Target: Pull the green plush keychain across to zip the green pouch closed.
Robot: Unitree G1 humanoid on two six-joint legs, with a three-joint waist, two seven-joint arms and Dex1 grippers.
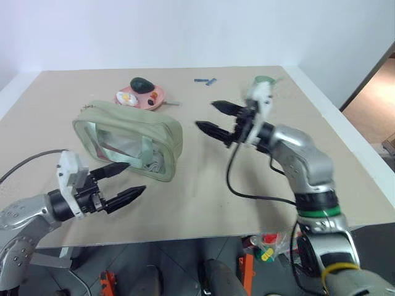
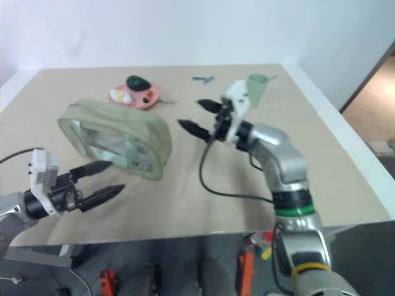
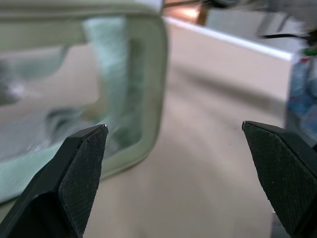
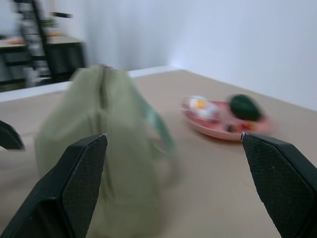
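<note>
Pincers [image 1: 123,180] [image 1: 216,117] agape, flanking green pouch [image 1: 126,139]

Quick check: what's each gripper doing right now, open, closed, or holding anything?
Left gripper: open, empty, beside the green pouch.
Right gripper: open, empty.

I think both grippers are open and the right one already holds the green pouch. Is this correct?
Not quite. Both are open, but the right gripper holds nothing; in the left eye view it hangs apart from the green pouch. The left gripper is empty too.
</note>
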